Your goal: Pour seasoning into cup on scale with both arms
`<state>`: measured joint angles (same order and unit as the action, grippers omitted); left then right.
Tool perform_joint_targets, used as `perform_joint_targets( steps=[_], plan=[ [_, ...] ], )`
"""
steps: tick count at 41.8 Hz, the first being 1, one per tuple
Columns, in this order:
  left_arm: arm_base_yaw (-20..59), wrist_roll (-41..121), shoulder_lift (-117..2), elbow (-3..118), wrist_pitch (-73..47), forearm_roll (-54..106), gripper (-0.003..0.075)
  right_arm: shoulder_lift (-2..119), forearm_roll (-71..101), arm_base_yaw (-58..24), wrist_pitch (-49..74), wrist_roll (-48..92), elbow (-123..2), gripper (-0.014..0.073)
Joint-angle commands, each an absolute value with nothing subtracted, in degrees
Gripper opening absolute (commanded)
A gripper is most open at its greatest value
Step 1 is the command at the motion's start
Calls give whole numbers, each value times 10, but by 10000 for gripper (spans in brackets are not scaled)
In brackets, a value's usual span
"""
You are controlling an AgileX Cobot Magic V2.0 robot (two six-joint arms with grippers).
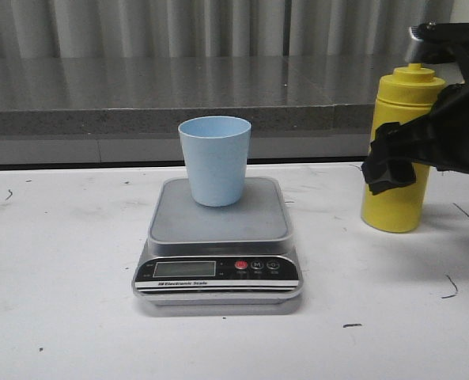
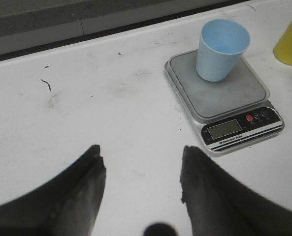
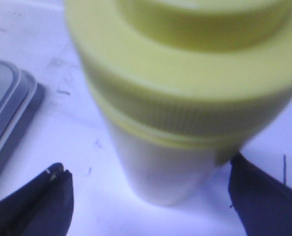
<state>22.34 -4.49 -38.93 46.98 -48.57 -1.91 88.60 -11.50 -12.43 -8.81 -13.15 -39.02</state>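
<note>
The pale blue cup (image 1: 214, 158) stands upright on the silver-grey scale (image 1: 218, 226) at the table's middle. The yellow seasoning bottle (image 1: 394, 212) stands upright on the table to the right of the scale. My right gripper (image 1: 396, 168) is open, with its jaws on either side of the bottle's body; in the right wrist view the bottle (image 3: 185, 98) fills the space between the fingers (image 3: 54, 189). My left gripper (image 2: 141, 162) is open and empty over bare table, left of the scale (image 2: 229, 96) and cup (image 2: 219, 49). It is not in the front view.
A grey stone-like ledge (image 1: 139, 95) runs along the back of the white table (image 1: 60, 261). The scale's corner (image 3: 8, 113) shows in the right wrist view, close to the bottle. The bottle's edge (image 2: 289, 44) shows in the left wrist view.
</note>
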Motion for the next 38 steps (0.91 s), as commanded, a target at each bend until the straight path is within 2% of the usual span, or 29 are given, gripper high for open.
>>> perform_joint_targets(
  steps=[1,13,19,26,38],
  plan=[
    [221,-49,-388,485,-445,-19,355,816,-112,-135,6,-134,-405,651],
    [221,-49,-388,485,-445,-19,355,676,-88,-141,324,-126,-433,651],
    [221,-49,-388,485,-445,-19,355,615,-16,-141,456,-37,-471,651],
    [221,-49,-388,485,-445,-19,355,551,70,-141,501,38,-484,651],
    [221,-49,-388,485,-445,-19,355,441,95,-141,513,52,-484,651]
  ],
)
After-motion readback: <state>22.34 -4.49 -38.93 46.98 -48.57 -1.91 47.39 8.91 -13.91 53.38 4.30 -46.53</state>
